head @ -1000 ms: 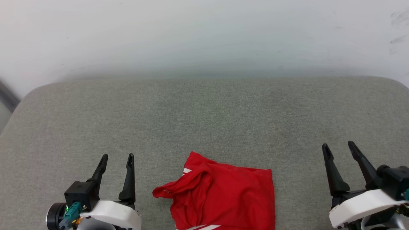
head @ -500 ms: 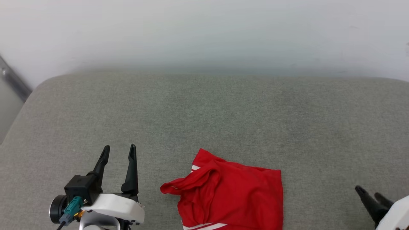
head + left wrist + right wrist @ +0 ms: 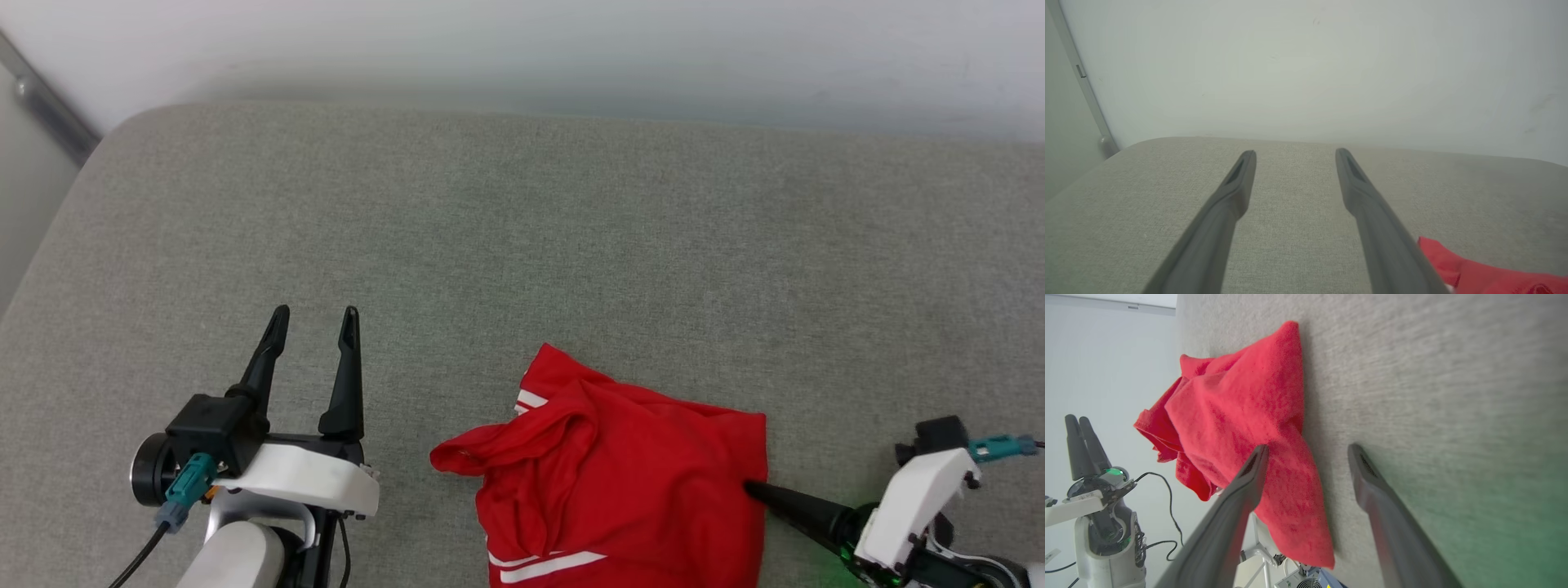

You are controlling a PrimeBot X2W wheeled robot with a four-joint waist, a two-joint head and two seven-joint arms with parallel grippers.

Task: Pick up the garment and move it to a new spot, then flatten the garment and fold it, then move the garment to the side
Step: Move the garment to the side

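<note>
Nothing you can read right now. The garment is showing you plain red cloth and a couple of white stripes, and no letter or number on it is legible from any of your views. No label or sign is readable elsewhere either.
</note>
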